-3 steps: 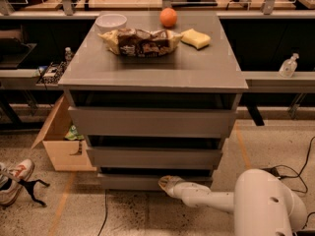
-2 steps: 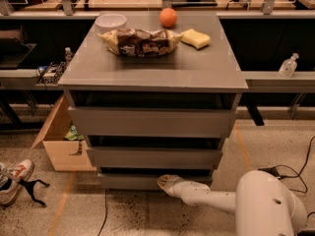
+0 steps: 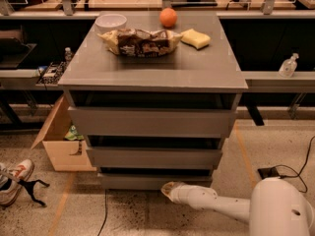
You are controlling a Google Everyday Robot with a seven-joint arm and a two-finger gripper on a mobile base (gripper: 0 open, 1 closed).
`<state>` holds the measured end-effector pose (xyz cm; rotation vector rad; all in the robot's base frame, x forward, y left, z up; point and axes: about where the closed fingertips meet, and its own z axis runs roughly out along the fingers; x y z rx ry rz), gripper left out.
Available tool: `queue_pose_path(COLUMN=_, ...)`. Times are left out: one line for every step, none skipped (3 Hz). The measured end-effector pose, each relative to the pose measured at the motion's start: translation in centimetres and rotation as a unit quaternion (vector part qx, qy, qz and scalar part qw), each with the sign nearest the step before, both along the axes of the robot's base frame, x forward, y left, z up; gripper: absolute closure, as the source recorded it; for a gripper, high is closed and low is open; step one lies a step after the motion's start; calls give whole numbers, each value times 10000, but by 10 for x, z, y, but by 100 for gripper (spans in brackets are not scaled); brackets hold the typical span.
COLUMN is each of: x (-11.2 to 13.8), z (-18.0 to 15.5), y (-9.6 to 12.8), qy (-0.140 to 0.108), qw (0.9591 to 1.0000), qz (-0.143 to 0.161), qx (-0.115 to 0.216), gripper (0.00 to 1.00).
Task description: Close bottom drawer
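The bottom drawer (image 3: 147,181) is the lowest and narrowest grey front of the grey cabinet (image 3: 152,73). It stands out a little from the cabinet body, with a dark gap above it. My gripper (image 3: 167,190) is at the end of the white arm (image 3: 216,203), low near the floor. It sits right at the lower edge of the bottom drawer's front, right of its middle. The middle drawer (image 3: 155,157) and top drawer (image 3: 150,123) sit above.
On the cabinet top lie a white bowl (image 3: 110,21), an orange (image 3: 168,17), a snack bag (image 3: 140,42) and a yellow sponge (image 3: 195,38). A cardboard box (image 3: 61,141) stands left of the cabinet. A shoe (image 3: 12,181) lies on the floor at left. A cable (image 3: 290,168) runs at right.
The gripper and arm have moved back a little at the bottom drawer's front. The drawer shows no clear movement.
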<state>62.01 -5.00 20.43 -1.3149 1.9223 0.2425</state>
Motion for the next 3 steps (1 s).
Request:
queue_pose_path(x=-12, z=-9, y=-34, qy=339, qw=9988, qz=-345, qx=-24, gripper=100)
queue_pose_path(x=-19, z=-15, y=-77, qy=807, qw=9933, qz=-814, qx=-159, gripper=100)
queue_pose_path(x=-24, z=-17, y=-103, qy=1059, qw=9878, qz=-1126, qx=-207, gripper=100)
